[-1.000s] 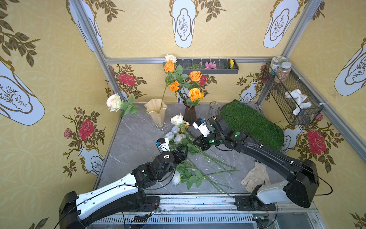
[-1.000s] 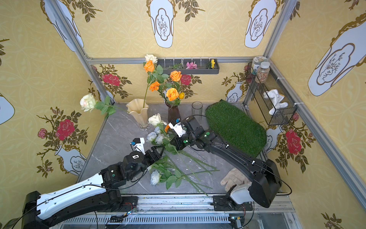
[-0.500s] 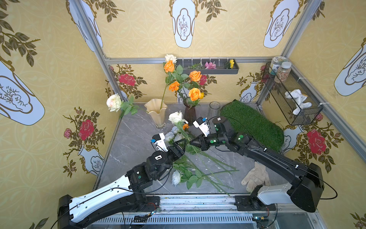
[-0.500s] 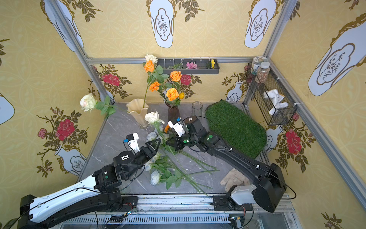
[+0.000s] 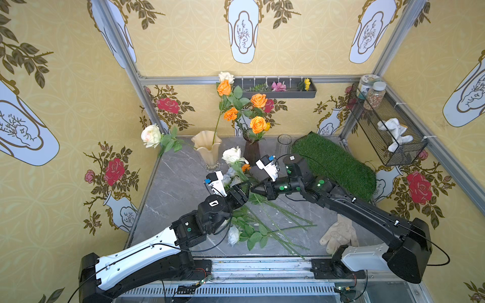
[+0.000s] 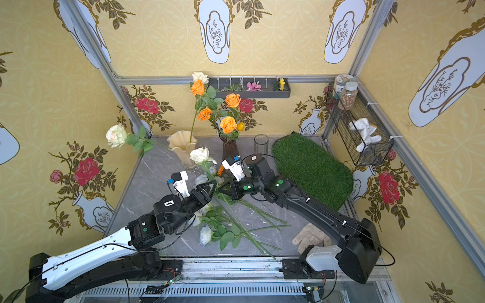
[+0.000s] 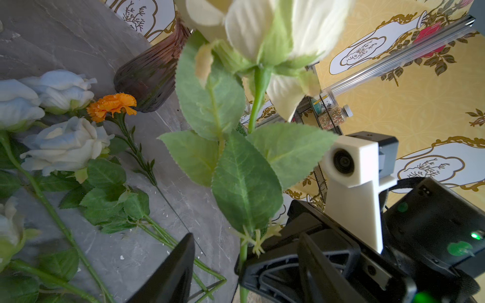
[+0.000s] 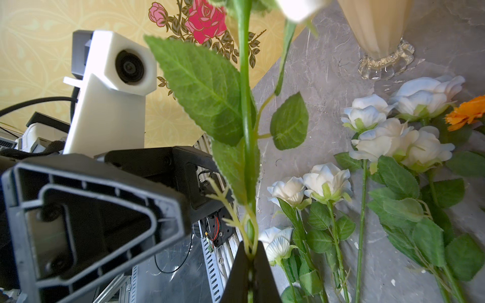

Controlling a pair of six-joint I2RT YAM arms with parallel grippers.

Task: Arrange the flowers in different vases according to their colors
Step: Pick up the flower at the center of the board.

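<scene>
1. The left arm [image 5: 147, 251] has risen over the heap of flowers [image 5: 249, 228] on the table [image 5: 178, 183], and both grippers now meet over its middle.
2. The cream-white rose [image 5: 232, 155] has risen off that heap and stands nearly upright, its bloom between the cream-yellow vase [image 5: 207, 147] and the dark purple vase [image 5: 251, 153].
3. The right gripper [image 8: 249, 259] is pinched tight on the stem below the leaves, carrying the rose alone.
4. The left gripper [image 7: 245, 251] is narrowing. Its jaws straddle the same stem with a gap showing on each side, so it grips nothing yet.
5. A handover looks under way, probably bound for the cream-yellow vase on the left arm's side. The right gripper should let go only once the left has closed.
</scene>
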